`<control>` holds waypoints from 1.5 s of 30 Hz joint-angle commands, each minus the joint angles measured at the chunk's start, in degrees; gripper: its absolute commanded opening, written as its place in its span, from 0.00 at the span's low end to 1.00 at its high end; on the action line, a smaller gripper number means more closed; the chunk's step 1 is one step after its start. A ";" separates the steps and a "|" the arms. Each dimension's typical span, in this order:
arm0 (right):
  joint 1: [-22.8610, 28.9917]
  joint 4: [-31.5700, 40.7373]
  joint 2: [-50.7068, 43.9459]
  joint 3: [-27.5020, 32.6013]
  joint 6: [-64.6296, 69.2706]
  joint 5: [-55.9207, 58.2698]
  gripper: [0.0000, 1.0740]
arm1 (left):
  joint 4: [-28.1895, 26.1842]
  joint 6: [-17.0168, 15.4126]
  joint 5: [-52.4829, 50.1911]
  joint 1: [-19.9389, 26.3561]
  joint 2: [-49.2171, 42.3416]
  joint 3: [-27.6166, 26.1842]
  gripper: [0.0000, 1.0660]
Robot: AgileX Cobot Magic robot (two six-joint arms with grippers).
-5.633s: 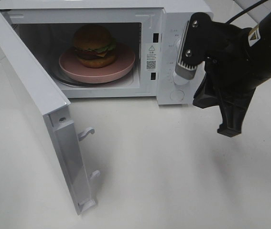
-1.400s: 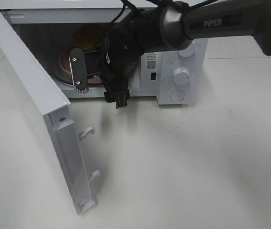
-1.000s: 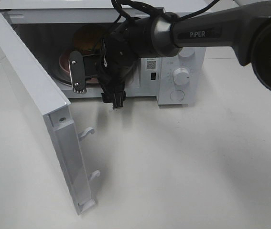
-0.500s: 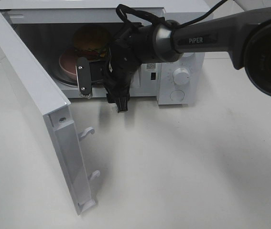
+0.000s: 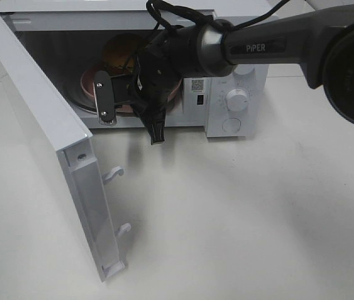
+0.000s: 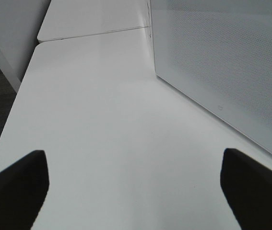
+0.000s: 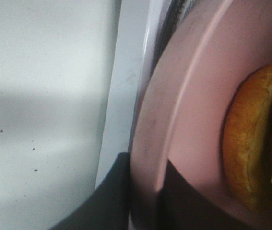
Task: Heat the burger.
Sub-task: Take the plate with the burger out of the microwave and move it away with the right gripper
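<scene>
While the white worktop fills most of the high view, the microwave sits along the upper edge of the frame, its door swung wide toward the lower left. The right arm, dark and thick, comes in from the upper right of the frame and reaches across the middle into the oven's mouth. The control panel, with its round knob, shows just below the arm, right of the opening.

Inside the cavity lies the pink plate, partly hidden behind the wrist. The right gripper is at the plate's front edge; in the right wrist view its dark fingers stand one on each side of the plate's rim, closed in on it, so it looks like a grip on the plate. The burger sits on that plate, deep in the oven at the upper middle of the high view, only its golden-brown bun top showing past the arm; up close, the bun's side fills the right edge of the wrist frame.

The left gripper is out of the high view. Its own camera shows the two dark fingers at the lower corners, spread wide apart with nothing between them but bare worktop, a white perforated panel at the upper right.
</scene>
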 commanded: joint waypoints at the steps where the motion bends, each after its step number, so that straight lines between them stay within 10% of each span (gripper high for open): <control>1: 0.52 1.78 -0.92 0.06 -1.03 2.98 0.00 | 0.11 -0.63 -0.17 0.11 -1.03 0.17 0.84; 16: 0.92 6.42 -5.33 1.60 -8.37 9.05 0.00 | 0.11 -0.57 -0.17 0.11 -1.03 0.17 0.84; 45: -0.46 13.58 -23.84 26.93 -32.89 -6.47 0.00 | 0.17 -0.52 -0.17 0.11 -1.03 0.17 0.84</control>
